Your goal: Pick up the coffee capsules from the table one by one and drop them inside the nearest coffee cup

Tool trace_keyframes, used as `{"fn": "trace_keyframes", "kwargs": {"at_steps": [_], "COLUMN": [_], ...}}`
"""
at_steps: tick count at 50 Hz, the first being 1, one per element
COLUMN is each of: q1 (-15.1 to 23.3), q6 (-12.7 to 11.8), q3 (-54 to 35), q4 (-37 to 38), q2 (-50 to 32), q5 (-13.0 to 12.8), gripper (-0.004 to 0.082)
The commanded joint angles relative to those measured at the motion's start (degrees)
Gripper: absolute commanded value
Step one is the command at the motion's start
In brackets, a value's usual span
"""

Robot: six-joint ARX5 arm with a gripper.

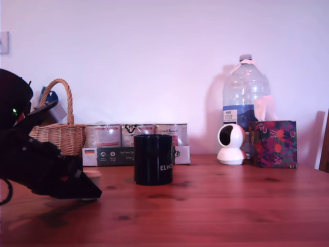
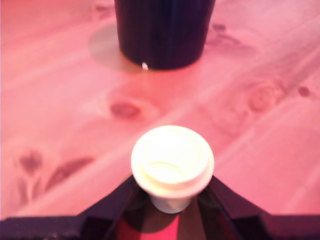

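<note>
The black gripper [image 1: 85,191] was low over the reddish-brown wooden table [image 1: 231,206], at the lower left of the exterior view. In the wrist view its two dark fingers [image 2: 112,207] stood on either side of a beige coffee capsule [image 2: 172,162], at the bottom centre of that frame. The fingers seemed to touch the narrow body under the capsule's wide rim, but I could not tell if they really pinched it. In the exterior view only the pale edge of the capsule showed behind the gripper. The black glossy coffee cup [image 1: 153,159], with white letters "ELWO", stood near the capsule, toward the centre of the exterior view. Behind it was a row of silver labelled tins [image 1: 136,135].
</note>
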Motion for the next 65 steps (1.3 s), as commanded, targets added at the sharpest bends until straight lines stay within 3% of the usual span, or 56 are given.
{"fn": "trace_keyframes", "kwargs": {"at_steps": [1,14,32,47,65], "q1": [-0.1,-0.2,-0.1,-0.2,-0.2], "q6": [-0.3,-0.3,-1.4,-1.4,-1.2], "q3": [-0.8,-0.8,0.3,3.2,18.5], "q4": [-2.0,-13.0,-24.0,-30.1,-47.7], "q2": [-3.2,-14.1,-26.9,-28.5,-27.6], "q5": [0.2,2.2,2.1,2.1,0.9], "gripper": [0.0213,0.0213,0.0213,0.0213,0.0213]}}
